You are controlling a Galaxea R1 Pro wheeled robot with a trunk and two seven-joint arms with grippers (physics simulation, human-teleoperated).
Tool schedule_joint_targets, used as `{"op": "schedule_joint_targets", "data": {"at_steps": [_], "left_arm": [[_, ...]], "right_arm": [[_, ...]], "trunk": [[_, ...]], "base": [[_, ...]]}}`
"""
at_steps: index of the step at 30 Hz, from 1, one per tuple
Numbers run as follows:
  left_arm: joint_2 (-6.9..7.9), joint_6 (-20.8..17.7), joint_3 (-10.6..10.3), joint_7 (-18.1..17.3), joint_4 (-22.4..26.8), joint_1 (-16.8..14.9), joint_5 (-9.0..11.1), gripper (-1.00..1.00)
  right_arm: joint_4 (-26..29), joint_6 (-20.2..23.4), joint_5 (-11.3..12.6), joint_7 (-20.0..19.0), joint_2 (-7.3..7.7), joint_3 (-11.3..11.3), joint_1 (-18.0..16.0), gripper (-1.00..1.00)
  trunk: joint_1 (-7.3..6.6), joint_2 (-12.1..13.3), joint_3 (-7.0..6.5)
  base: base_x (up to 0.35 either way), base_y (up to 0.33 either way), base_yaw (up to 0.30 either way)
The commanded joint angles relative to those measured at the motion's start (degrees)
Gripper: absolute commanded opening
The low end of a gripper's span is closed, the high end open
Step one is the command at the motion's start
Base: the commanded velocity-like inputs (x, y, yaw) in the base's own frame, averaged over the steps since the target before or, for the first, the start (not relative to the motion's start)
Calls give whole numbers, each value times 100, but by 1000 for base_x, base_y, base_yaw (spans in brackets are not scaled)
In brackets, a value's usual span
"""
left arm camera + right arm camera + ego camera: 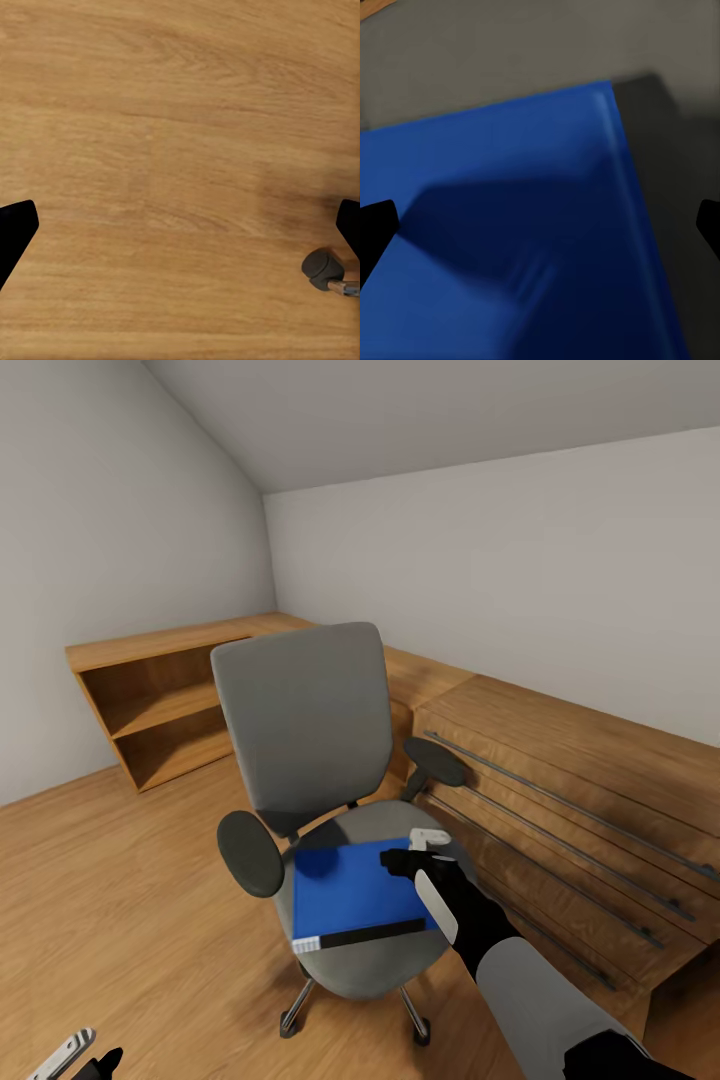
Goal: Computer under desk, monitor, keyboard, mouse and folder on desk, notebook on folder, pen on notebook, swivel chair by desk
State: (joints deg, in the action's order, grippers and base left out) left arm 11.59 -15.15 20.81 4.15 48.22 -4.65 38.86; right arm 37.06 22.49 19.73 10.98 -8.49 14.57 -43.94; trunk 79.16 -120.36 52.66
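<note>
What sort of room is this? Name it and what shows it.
Likely an attic bedroom with a workspace: sloped ceiling, low oak shelving, and a swivel chair holding a blue folder on the wood floor.

Oak shelf unit (165,705) against left wall, two open compartments, both bare. Low oak drawer cabinet (570,800) along right wall (520,580), thin dark rail handles (560,800) across fronts. Light wood floor (110,900) with visible grain, seen close in left wrist view (165,150). Grey-white walls meet sloped ceiling (420,410) at corner above shelf.
</note>
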Motion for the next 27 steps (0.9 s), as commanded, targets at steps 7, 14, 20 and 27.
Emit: {"op": "schedule_joint_targets", "data": {"at_steps": [7, 14, 20, 27], "left_arm": [[-7, -32, 2, 37, 12, -1, 61, 100], [-14, -35, -3, 34, 12, -1, 61, 100], [-16, -40, -5, 34, 12, -1, 61, 100], [-16, -41, -5, 37, 12, -1, 61, 100]], "right_arm": [[-313, 19, 66, -38, 5, 29, 0, 100], [-304, 19, 80, -49, 5, 29, 0, 100], [-306, 19, 84, -47, 5, 29, 0, 100], [-312, 19, 84, -44, 5, 27, 0, 100]], "trunk": [[0, -2, 6], [0, -2, 6], [0, -2, 6], [0, -2, 6]], "base": [[0, 0, 0], [0, 0, 0], [-154, 0, 0], [-231, 0, 0]]}}
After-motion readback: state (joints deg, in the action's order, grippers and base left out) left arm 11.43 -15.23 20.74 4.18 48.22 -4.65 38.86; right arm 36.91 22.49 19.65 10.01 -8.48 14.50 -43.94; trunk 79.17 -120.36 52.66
